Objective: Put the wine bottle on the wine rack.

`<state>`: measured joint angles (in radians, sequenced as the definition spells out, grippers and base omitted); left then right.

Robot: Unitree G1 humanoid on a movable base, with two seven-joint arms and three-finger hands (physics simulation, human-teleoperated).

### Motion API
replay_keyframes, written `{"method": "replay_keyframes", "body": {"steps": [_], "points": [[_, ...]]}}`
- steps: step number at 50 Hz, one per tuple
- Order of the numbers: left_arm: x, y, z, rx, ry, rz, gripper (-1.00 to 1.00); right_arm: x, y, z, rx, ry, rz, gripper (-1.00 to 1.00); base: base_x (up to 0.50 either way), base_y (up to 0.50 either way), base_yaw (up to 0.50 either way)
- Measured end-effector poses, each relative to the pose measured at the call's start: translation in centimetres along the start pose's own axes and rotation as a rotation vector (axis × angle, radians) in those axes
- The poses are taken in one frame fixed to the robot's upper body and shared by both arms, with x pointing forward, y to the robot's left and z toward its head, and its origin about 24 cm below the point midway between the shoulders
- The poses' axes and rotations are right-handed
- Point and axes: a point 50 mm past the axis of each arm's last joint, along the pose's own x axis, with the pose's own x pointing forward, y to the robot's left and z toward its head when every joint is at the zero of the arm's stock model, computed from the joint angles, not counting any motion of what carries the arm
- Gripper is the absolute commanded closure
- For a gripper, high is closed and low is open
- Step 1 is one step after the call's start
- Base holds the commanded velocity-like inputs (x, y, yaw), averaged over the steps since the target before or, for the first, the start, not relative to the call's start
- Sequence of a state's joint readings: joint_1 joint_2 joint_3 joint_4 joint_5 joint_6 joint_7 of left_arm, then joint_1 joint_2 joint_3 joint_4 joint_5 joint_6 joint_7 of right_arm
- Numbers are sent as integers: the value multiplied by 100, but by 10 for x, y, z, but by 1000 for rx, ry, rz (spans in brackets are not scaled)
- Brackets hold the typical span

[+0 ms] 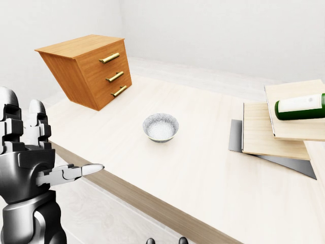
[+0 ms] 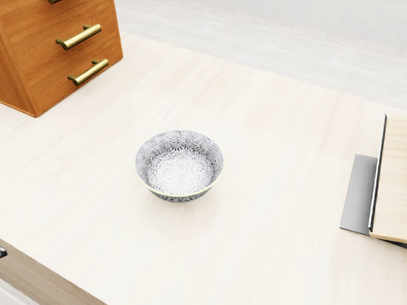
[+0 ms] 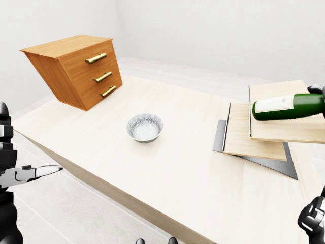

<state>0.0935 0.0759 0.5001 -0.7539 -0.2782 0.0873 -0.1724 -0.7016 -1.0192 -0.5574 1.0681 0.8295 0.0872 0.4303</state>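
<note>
At the right edge of the right-eye view, the wine bottle [image 3: 289, 107] lies on its side on the upper of two stacked wooden boards [image 3: 254, 140], over a grey sheet [image 3: 219, 136]; dark fingers show just beside its base, but whether they grip it cannot be told. The stand of boards is the wine rack. The left hand [image 1: 30, 162] hangs below the bench [image 1: 167, 168] edge, fingers spread wide, holding nothing. The right hand [image 3: 314, 218] shows only partly at lower right; its state cannot be told. To do the step well, likely grasp the bottle's body and keep it level. A patterned bowl [image 2: 179, 165] and drawer chest [image 1: 89, 68] stand well apart, obstructing nothing.
</note>
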Motion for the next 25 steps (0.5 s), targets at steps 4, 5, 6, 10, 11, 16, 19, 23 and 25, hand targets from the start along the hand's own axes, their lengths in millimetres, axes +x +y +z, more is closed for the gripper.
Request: {"method": "replay_keyframes", "body": {"steps": [4,5,6,10,11,16,19,23,25], "points": [[0,0,0,0,0,0,-100,-1,-1,0,-2,0,-7,31,0,0,0],[0,0,0,0,0,0,-100,-1,-2,0,-5,1,-10,29,0,0,0],[0,0,0,0,0,0,-100,-1,-2,1,-7,1,-13,29,0,0,0],[0,0,0,0,-1,0,-100,-3,-5,1,-13,4,-25,22,0,0,0],[0,0,0,0,-1,0,-100,-4,-7,1,-13,5,-29,18,0,0,0],[0,0,1,0,-1,0,-100,-10,-16,0,-26,19,-52,6,0,0,0],[0,0,1,0,-2,0,-100,-11,-18,0,-37,25,-55,0,0,0,0],[-1,0,0,-1,-1,-1,-100,-11,-18,0,-52,32,-56,-15,0,0,0],[-1,-1,0,-1,0,-2,-100,-11,-18,0,-58,35,-57,-18,0,0,0]]}}
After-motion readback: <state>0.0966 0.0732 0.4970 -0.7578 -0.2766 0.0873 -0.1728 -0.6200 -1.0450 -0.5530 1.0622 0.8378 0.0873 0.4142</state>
